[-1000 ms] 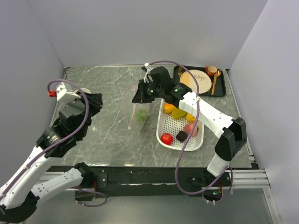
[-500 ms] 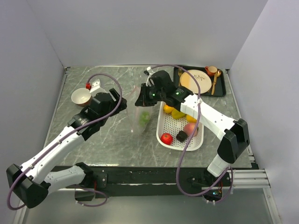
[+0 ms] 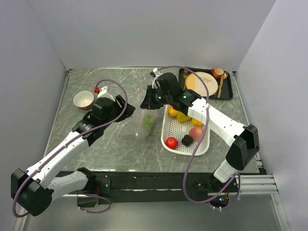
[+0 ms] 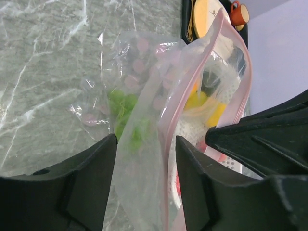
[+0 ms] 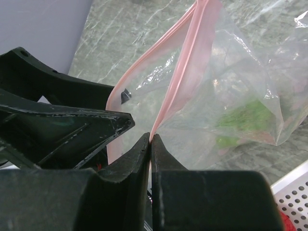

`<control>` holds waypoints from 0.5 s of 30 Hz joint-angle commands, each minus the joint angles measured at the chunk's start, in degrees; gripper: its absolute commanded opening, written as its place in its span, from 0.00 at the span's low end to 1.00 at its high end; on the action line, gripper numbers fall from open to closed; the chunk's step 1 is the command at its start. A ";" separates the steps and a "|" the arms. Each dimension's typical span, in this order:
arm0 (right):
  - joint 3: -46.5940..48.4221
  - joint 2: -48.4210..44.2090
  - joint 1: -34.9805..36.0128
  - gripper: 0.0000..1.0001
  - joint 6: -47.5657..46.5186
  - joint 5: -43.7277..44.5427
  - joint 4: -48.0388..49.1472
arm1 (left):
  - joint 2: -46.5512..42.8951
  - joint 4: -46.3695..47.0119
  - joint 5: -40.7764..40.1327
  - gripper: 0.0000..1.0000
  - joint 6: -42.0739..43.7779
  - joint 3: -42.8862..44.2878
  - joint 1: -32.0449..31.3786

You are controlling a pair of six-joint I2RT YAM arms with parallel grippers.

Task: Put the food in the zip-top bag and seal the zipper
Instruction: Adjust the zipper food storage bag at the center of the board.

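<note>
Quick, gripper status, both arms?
Left gripper: open, zip-top bag between the jaws, not gripped.
Right gripper: closed on the zipper.

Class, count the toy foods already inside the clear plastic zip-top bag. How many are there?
1: green toy grapes, low inside the clear plastic zip-top bag, held by the right claw pinching its pale pink zipper strip. Crinkles may hide others.

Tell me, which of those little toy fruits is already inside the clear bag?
The green toy grapes: they alone show through the clear crinkly plastic bag; the red tomato, pink peach and others lie in the white perforated basket.
</note>
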 commanded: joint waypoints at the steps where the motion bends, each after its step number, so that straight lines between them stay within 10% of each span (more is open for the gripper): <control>1: 0.25 -2.36 -0.08 0.11 -0.38 0.87 1.48 | 0.21 4.52 2.94 0.54 2.89 -0.42 0.19; 7: 0.25 -2.01 -0.16 0.10 -0.73 0.17 1.13 | 3.73 5.06 1.89 0.01 1.58 1.23 0.19; 15: 7.52 1.59 0.45 0.10 -0.56 -8.17 1.74 | -3.46 -6.09 -11.55 0.01 1.93 9.23 0.19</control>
